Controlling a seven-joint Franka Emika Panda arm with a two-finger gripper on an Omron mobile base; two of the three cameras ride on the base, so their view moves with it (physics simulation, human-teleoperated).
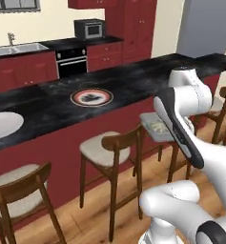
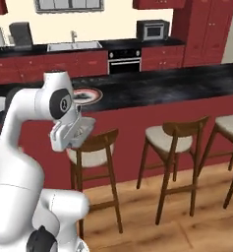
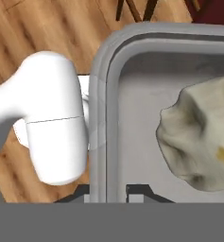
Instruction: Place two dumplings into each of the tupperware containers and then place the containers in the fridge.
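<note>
My gripper [image 3: 111,191] is shut on the rim of a pale grey tupperware container [image 3: 104,118], one finger on each side of the wall. A pale crimped dumpling [image 3: 203,137] lies inside it at the right. The base views show the container [image 1: 153,126] held level in the air in front of the counter, above the stools, with pale lumps in it. From the right base view the container [image 2: 84,127] juts out from the hand [image 2: 64,134]. The tall grey fridge [image 1: 205,26] stands at the far right, beyond the counter.
A long black counter [image 1: 133,81] on a red base runs across the room. On it are a red-rimmed plate [image 1: 91,97] and a white plate [image 1: 2,125]. Wooden stools [image 1: 107,150] line its front. An oven [image 2: 125,61] and a sink [image 2: 73,47] sit along the back wall.
</note>
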